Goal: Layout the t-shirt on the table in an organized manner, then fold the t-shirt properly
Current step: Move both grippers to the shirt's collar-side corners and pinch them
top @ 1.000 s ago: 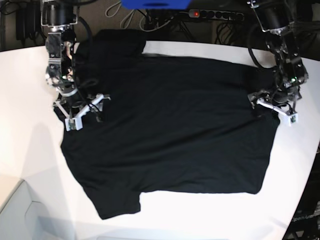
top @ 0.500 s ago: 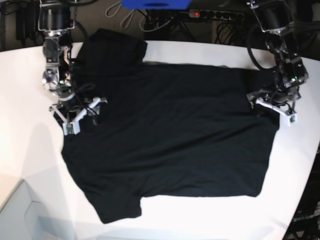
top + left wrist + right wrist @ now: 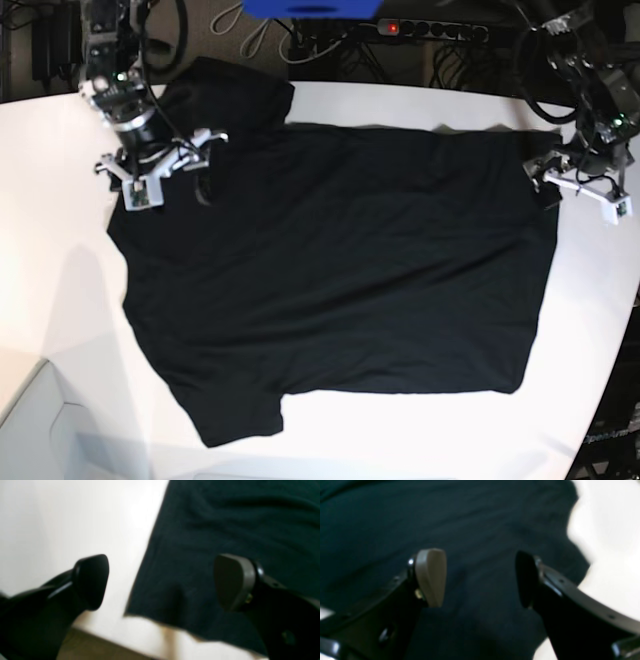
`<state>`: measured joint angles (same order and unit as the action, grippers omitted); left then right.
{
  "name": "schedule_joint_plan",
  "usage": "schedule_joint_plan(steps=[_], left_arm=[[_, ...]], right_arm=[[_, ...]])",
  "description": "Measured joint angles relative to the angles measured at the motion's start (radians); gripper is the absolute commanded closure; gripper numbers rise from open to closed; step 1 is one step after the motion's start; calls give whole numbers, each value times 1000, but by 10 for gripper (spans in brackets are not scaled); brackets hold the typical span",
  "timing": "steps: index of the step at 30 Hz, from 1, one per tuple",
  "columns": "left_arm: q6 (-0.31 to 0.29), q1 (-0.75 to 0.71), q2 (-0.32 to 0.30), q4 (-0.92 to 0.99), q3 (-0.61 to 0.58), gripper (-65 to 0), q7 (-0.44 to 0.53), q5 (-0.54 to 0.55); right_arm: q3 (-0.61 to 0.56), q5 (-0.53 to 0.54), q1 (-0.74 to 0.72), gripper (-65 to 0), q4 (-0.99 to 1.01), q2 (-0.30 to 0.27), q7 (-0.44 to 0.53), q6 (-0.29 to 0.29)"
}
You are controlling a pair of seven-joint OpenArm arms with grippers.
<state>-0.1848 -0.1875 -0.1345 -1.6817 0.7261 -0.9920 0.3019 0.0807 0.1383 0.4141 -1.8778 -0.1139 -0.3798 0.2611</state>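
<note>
The black t-shirt (image 3: 340, 260) lies spread flat on the white table (image 3: 40, 250), one sleeve (image 3: 235, 90) reaching the far edge. Its tag and print do not show. My left gripper (image 3: 580, 190) is open at the shirt's right edge. In the left wrist view, the left gripper (image 3: 162, 580) straddles a shirt corner (image 3: 225, 517), one finger over bare table (image 3: 62, 517). My right gripper (image 3: 160, 165) is open at the shirt's upper left. In the right wrist view, the right gripper (image 3: 477, 578) hovers over black cloth (image 3: 445, 517), holding nothing.
A power strip with a red light (image 3: 420, 28), cables and a blue object (image 3: 310, 8) lie beyond the table's far edge. A pale box (image 3: 40, 430) sits at the lower left. The table's edge and brown floor (image 3: 100, 647) show in the left wrist view.
Both grippers have moved toward the table's far edge; the left one also moved outward. The shirt's upper part lies straighter and flatter than before.
</note>
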Motion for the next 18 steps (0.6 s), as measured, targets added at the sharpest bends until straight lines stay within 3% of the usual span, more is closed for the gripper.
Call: schedule_joint_plan(steps=[7,15,18], left_arm=[[0,-60,7,6,18,-650,-2,-4],[0,-72,8,25,18,-650,-3,-3],[-74,-84,7,25,18,-650,0,-6]], right_arm=[[51,0,138,-423,-5,51,1,1],[61,0,194,-423,-4,48,6,1],[61,0,208,-423,-4,48,6,1]])
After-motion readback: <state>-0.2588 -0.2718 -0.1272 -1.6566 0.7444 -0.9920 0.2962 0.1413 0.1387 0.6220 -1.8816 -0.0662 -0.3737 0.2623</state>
